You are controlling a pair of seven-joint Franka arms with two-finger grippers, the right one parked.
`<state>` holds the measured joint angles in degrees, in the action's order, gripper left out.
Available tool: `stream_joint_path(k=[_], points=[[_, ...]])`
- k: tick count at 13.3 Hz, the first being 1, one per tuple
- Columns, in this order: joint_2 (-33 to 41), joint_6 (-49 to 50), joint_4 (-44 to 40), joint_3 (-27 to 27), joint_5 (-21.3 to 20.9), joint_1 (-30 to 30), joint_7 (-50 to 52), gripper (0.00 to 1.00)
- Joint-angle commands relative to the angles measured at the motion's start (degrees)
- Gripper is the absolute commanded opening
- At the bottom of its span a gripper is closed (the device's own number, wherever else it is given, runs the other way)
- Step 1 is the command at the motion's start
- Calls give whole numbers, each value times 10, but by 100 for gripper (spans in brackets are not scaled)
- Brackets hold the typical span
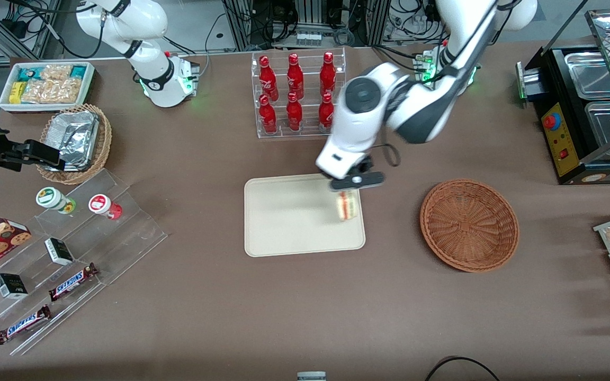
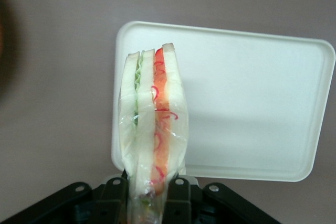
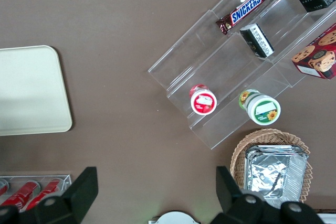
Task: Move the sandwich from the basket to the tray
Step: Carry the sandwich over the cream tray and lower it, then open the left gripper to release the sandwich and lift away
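Bright even overhead light; soft shadows; moving arm (image 1: pixel 389 106) blurred; wrist close-up soft.

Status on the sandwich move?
Hand shut on sandwich, over the tray edge nearest the basket. Basket empty. Nothing on tray below.

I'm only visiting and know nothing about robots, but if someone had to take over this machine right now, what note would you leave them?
Gripper: shut on the sandwich, holding it over the edge of the tray that lies toward the basket.
Basket: empty, on the table beside the tray toward the working arm's end.
Done: sandwich taken out of the basket and carried to the tray.
Left: lower it onto the tray, open the gripper, pull the arm away. The sandwich does not touch the tray yet.
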<state>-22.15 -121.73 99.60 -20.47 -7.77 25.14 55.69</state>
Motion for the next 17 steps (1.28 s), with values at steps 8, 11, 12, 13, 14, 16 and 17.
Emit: stream_joint_path(k=[8,11,12,13,14,16,17], points=[[-202,-40,-150,8,-97,81,64,10],[-212,-52,-150,8,-121,83,65,11],[-217,-54,-150,8,-122,88,64,12],[-219,-55,-150,9,-123,90,64,16],[-219,-55,-149,9,-123,90,64,17],[-219,-55,-149,9,-123,90,62,49],[-218,-54,-148,9,-123,90,57,99]])
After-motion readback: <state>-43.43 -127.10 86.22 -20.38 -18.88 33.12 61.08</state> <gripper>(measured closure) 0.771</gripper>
